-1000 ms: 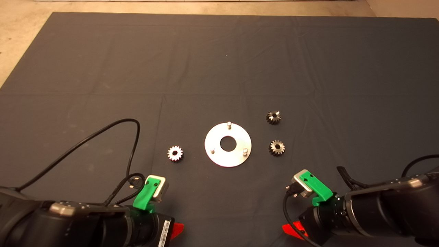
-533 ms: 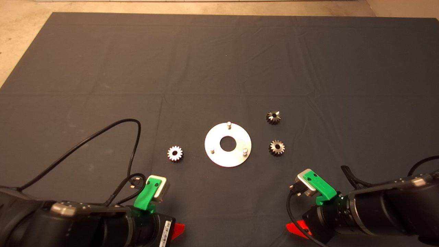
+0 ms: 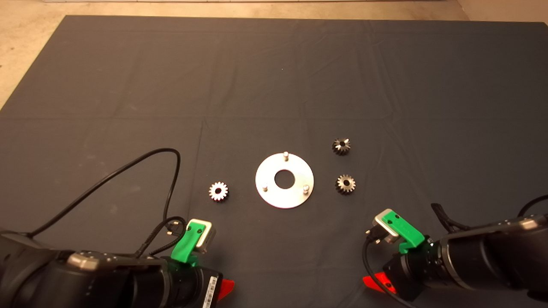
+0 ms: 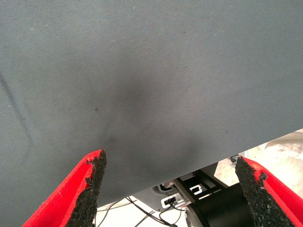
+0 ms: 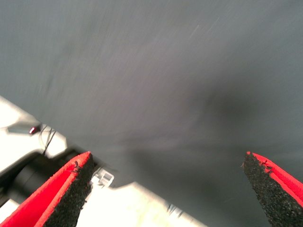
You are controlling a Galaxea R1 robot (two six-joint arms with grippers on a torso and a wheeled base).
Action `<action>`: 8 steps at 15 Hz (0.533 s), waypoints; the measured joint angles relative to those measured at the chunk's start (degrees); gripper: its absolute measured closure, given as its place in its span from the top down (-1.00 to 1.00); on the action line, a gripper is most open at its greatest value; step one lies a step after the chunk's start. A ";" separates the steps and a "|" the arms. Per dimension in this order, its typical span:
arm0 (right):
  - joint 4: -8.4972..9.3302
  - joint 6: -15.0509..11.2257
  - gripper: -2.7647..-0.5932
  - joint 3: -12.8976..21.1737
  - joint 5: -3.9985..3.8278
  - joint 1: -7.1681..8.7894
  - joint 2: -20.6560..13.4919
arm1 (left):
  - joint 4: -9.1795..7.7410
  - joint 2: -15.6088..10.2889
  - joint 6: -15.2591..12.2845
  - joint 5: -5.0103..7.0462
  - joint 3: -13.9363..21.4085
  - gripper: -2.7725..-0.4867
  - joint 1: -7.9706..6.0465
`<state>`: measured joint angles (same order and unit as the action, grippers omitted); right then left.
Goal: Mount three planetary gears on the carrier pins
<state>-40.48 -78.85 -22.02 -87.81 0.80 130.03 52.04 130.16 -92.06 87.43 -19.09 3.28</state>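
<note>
A shiny metal disc [image 3: 295,197] with a central hole lies mid-mat, and its three carrier pins [image 3: 285,155] stand bare. One planetary gear [image 3: 218,191] rests left of the disc. Two more gears [image 3: 341,146] [image 3: 345,184] lie to its right. My left gripper [image 3: 226,287] sits at the mat's near edge, front-left of the disc, and in the left wrist view this gripper [image 4: 170,175] is open over bare mat. My right gripper [image 3: 373,283] sits at the near edge, front-right of the disc, and in its own wrist view it [image 5: 165,175] is open and holds nothing.
A black cable [image 3: 128,171] loops over the mat left of the lone gear. The dark mat [image 3: 274,77] stretches far beyond the parts. Past the mat's near edge, the wrist views show pale floor and the robot's base [image 4: 208,198].
My right arm has moved a little to the right. The left arm has shifted slightly right. Gears and disc have not moved.
</note>
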 joint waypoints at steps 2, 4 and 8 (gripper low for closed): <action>0.00 0.44 0.63 -0.02 -0.06 4.39 -0.62 | 0.00 0.53 0.00 0.05 0.00 0.25 0.00; 0.00 0.90 0.63 -0.02 -0.02 8.06 -1.24 | 0.00 1.27 0.00 0.03 0.00 0.25 0.00; 0.02 2.26 0.63 -0.15 -0.11 9.92 -1.86 | 0.00 2.28 0.01 0.00 0.00 0.25 0.00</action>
<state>-40.46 -76.59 -22.16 -87.92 10.72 128.17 52.04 132.44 -92.06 87.43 -19.09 3.28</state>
